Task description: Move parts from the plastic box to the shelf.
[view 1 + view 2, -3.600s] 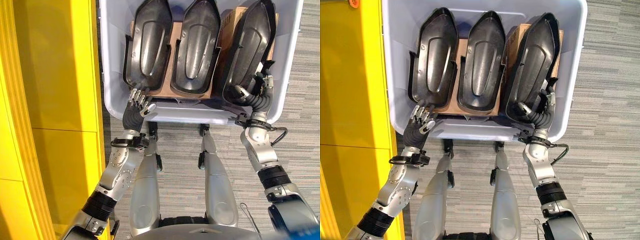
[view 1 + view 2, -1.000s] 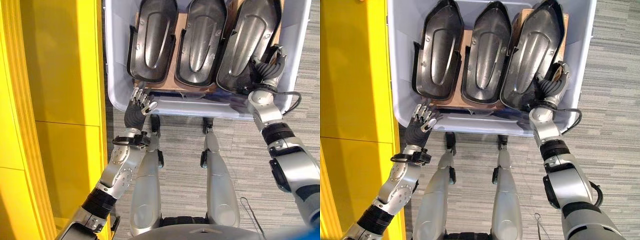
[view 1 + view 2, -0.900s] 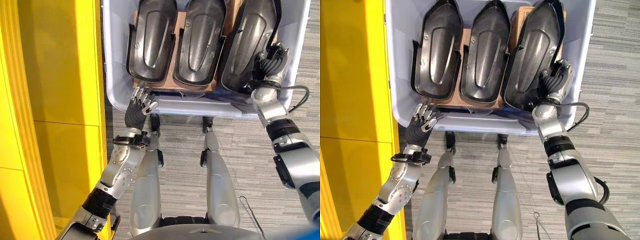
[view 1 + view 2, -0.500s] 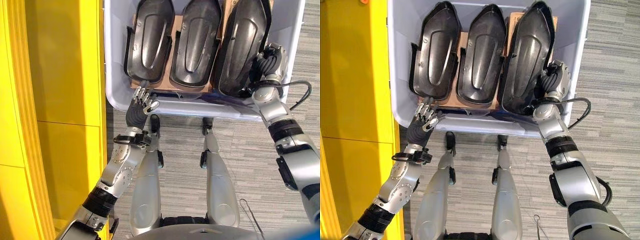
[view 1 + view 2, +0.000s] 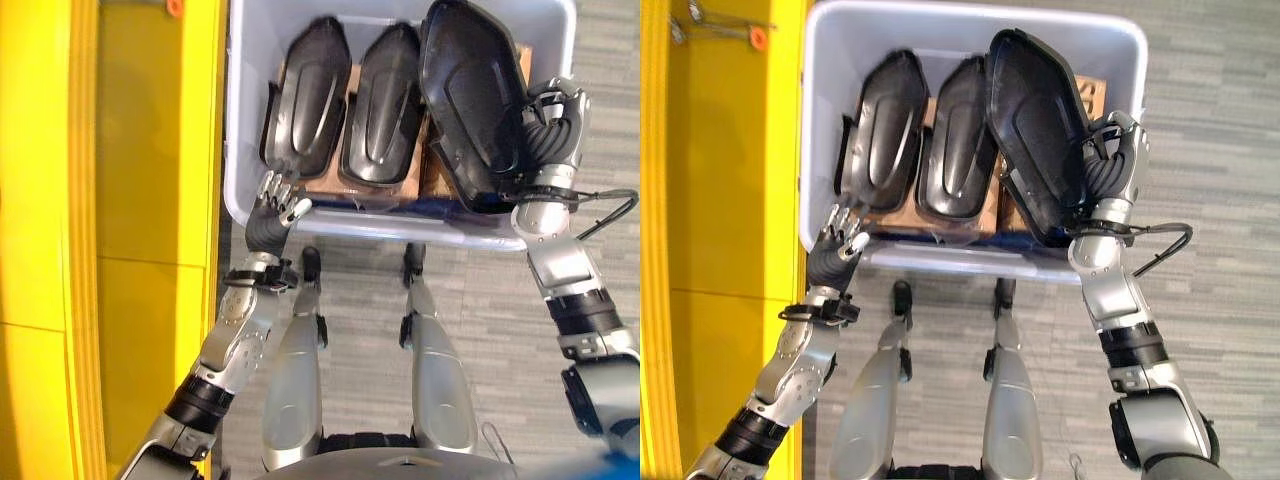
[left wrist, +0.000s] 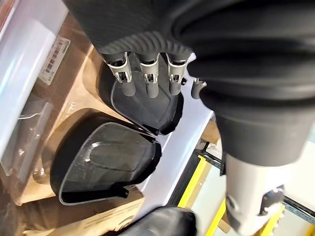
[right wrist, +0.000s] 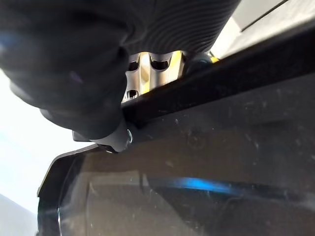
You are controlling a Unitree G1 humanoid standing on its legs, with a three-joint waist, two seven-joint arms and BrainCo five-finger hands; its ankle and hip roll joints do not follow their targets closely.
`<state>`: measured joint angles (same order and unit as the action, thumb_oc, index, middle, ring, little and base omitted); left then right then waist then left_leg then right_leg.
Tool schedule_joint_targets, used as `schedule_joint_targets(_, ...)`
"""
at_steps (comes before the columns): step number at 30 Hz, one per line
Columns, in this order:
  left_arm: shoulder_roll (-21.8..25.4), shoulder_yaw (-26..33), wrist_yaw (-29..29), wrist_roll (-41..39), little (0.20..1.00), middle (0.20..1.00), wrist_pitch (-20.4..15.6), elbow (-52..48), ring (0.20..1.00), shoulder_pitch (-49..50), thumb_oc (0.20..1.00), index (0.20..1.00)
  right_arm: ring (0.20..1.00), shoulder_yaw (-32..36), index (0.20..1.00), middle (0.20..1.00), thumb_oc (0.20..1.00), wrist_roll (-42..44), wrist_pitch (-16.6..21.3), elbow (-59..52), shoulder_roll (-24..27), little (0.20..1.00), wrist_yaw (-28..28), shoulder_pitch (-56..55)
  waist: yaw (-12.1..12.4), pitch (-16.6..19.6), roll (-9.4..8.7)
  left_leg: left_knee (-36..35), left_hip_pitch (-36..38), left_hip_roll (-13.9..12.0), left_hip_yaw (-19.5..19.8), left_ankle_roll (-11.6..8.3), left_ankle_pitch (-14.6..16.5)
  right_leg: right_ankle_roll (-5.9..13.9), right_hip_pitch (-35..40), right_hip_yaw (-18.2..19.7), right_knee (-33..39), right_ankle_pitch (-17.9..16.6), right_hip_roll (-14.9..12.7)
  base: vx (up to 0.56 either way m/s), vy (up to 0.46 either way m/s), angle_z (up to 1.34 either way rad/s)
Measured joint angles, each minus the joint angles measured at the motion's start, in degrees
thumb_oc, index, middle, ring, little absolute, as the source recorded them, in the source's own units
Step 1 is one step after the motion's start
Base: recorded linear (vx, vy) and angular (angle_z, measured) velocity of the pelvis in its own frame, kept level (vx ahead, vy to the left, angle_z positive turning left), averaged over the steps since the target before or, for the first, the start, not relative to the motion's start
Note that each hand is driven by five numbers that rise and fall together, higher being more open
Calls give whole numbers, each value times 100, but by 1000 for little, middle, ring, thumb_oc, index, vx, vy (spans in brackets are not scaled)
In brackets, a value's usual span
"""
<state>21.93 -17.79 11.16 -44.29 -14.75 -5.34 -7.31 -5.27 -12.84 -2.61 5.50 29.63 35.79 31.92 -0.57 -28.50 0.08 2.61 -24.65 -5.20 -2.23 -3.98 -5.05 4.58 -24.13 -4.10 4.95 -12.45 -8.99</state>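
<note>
A pale plastic box (image 5: 400, 232) holds black moulded parts on brown cardboard. The left part (image 5: 305, 95) and the middle part (image 5: 385, 100) lie side by side in it. My right hand (image 5: 552, 130) is shut on the right edge of the third black part (image 5: 470, 110), which is raised above the others and tilted, overlapping the middle one. In the right wrist view that part (image 7: 197, 162) sits right against the hand's fingers (image 7: 147, 73). My left hand (image 5: 272, 205) hovers at the box's near left corner, fingers (image 6: 147, 83) relaxed and holding nothing.
A tall yellow shelf (image 5: 130, 200) stands along the left, close against the box's left wall. Grey striped carpet (image 5: 480, 330) lies in front of and to the right of the box.
My right hand has lifted the right black part up from the box and tipped it toward the middle part. The left hand stays at the box's corner. The camera has shifted.
</note>
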Motion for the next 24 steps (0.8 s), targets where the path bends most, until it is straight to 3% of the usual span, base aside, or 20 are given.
schedule_joint_targets(2, 7, 1, -2, 0, 1000, 1000, 10, 3, 1000, 125, 1000, 1000, 200, 42, 200, 200, 200, -58, 56, -15, 0, 200, 40, -49, 9, 196, -58, -46, 5, 6, 0, -3, -3, 5, -1, -6, 23, 8, 0, 33, -3, 3)
schedule_joint_targets(12, 54, 21, -217, 0, 1000, 1000, 67, 16, 1000, 310, 1000, 1000, 200, 73, 200, 200, 200, -110, 285, -23, -73, 200, 20, -270, 55, 303, -91, -80, 409, 4, 126, 9, 45, -14, 481, -166, 25, 132, -10, 29, -13, 6)
schedule_joint_targets(18, 92, 60, -286, -5, 1000, 1000, 139, 17, 1000, 607, 1000, 1000, 200, 138, 200, 200, 200, 1204, 792, -224, -541, 200, -342, -758, 93, 361, -111, -167, 779, -4, 124, 2, 58, 16, 810, -172, 25, 156, -9, 47, -16, 0)
schedule_joint_targets(20, 95, 148, -405, -8, 1000, 1000, 214, 41, 1000, 676, 1000, 1000, 200, -44, 200, 200, 200, 2047, 1023, -178, -620, 200, -754, -1004, 128, 453, -124, -198, 987, -16, 133, -22, 79, 24, 1020, -206, 26, 215, -11, 73, -30, 5)
schedule_joint_targets(24, 90, 345, -508, -8, 1000, 1000, 257, 67, 1000, 920, 1000, 1000, 200, -256, 200, 200, 200, 2592, 1102, -140, -617, 200, -1285, -1248, 164, 744, -138, -279, 1265, -41, 201, -28, 103, 32, 1320, -310, 29, 321, -5, 70, -24, 10)
